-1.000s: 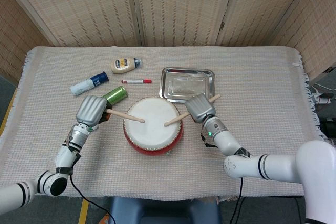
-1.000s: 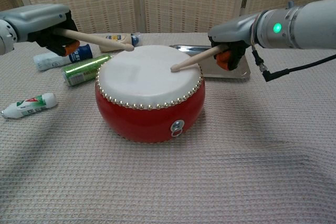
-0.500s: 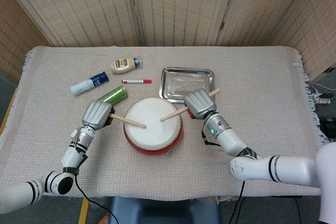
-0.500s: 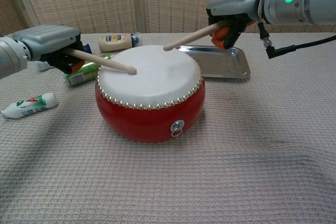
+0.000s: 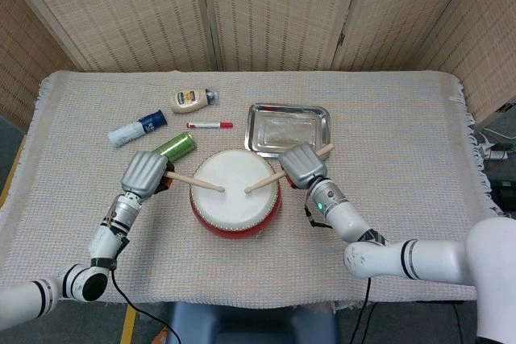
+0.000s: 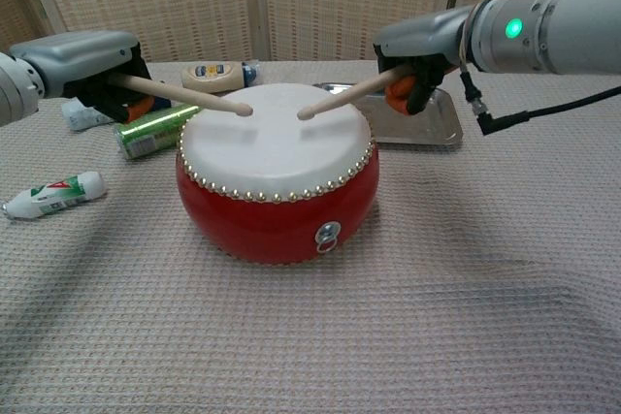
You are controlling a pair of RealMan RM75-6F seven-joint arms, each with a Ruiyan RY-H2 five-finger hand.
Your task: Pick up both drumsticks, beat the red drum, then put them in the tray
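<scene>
Wooden drumsticks (image 6: 184, 96) in each robot hand (image 6: 97, 70) angle over red drum (image 6: 277, 206).

Your left robot hand (image 5: 143, 173) and right robot hand (image 5: 301, 164) wear boxy grey shells with orange padding inside; white arms have black joint bands, a green wrist light and black cables.

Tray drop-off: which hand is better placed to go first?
Right. The right hand holds its drumstick at the drum's tray-side edge, next to the tray. The left hand is on the far side, with the drum between.
</scene>
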